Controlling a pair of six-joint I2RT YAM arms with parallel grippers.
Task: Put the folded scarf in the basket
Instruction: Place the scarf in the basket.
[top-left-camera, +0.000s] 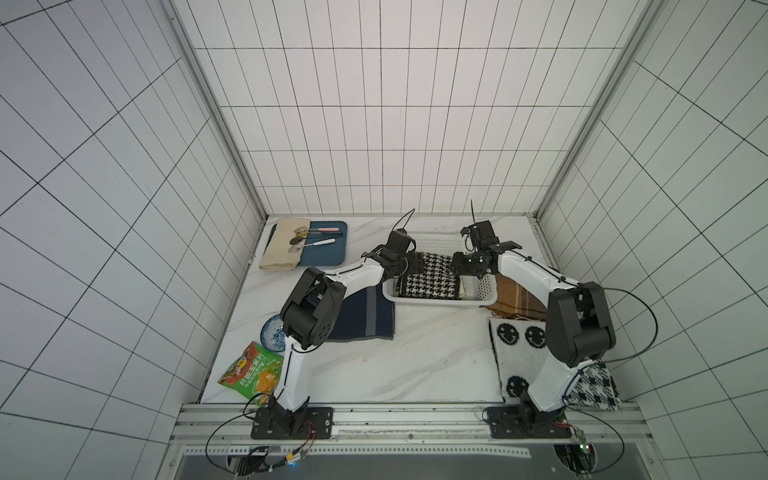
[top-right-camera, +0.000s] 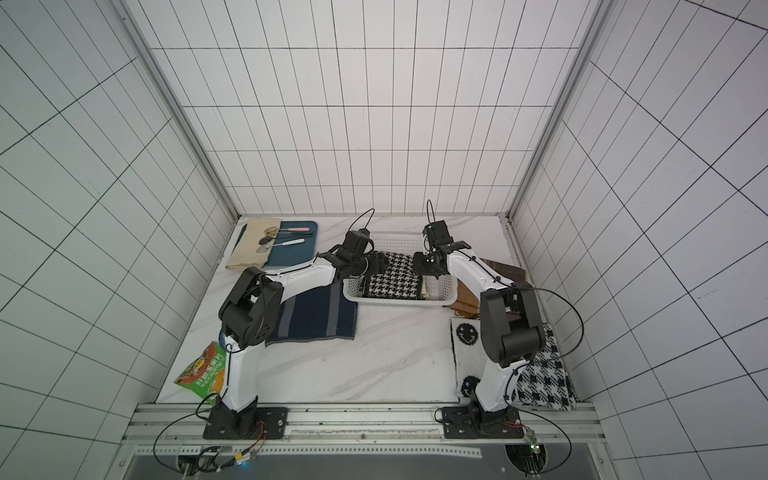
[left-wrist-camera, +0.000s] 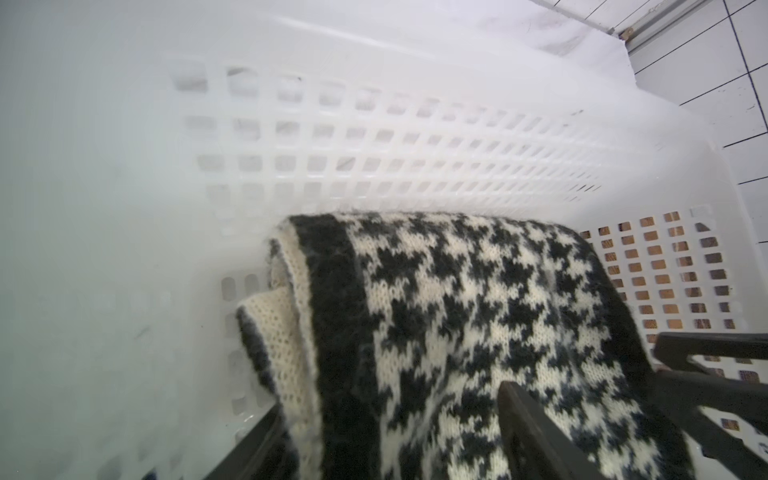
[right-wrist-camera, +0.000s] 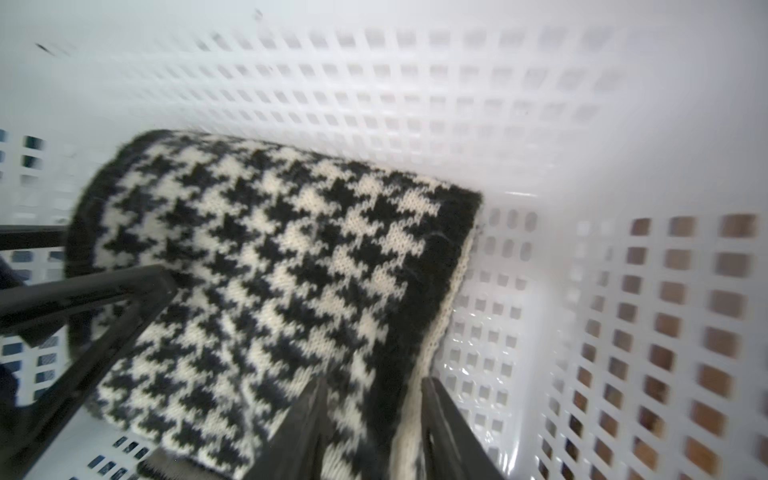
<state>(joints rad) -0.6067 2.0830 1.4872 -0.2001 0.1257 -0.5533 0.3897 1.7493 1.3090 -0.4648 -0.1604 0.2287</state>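
Your houndstooth scarf (top-left-camera: 428, 276) lies folded inside the white basket (top-left-camera: 436, 302), flat on the perforated base and filling most of it. A strip of bare base shows at the end nearest the R arm. Both top views agree on that.

Both claws are down inside the basket, one at each end of the scarf.
- **L claw** (left-wrist-camera: 386, 399): jaws wide apart. One finger is by the rolled cream edge, the other over the b/w pattern, w/ nothing pinched.
- **R claw** (right-wrist-camera: 374, 382): jaws part open. The scarf's black border sits in the gap, and you can see no squeeze on the knit.

The basket sits toward the back of the desk (top-left-camera: 415, 357). A navy cloth (top-left-camera: 365, 320) is just beside it on the L arm's side, and a brown cloth (top-left-camera: 515, 299) is just beside its other end. The teal tray (top-left-camera: 328, 249) w/ spoons is well apart, in the far corner.
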